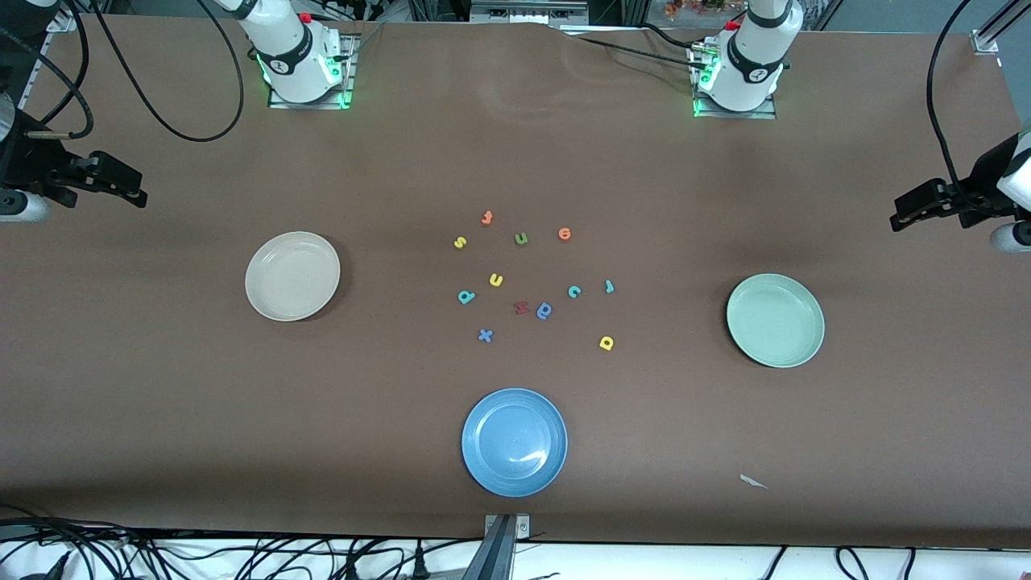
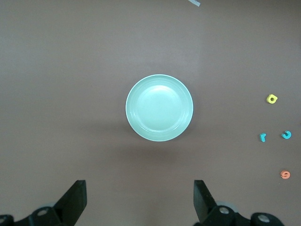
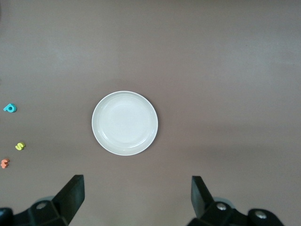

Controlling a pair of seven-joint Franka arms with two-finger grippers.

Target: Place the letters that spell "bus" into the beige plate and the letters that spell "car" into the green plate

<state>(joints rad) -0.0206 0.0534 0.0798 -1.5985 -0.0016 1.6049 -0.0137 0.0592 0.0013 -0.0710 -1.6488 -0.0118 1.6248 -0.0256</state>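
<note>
Letters sit loose mid-table as I watch; left gripper (image 2: pixel 136 202) hangs over green plate (image 2: pixel 159 108), right gripper (image 3: pixel 136 200) over beige plate (image 3: pixel 124 123), both jaws spread.

Two white robot arms, each base ringed by a black band and glowing green lights, red button on top. Black grippers — left gripper (image 2: pixel 138 200), right gripper (image 3: pixel 136 197) — end in wedge-shaped fingers.
</note>
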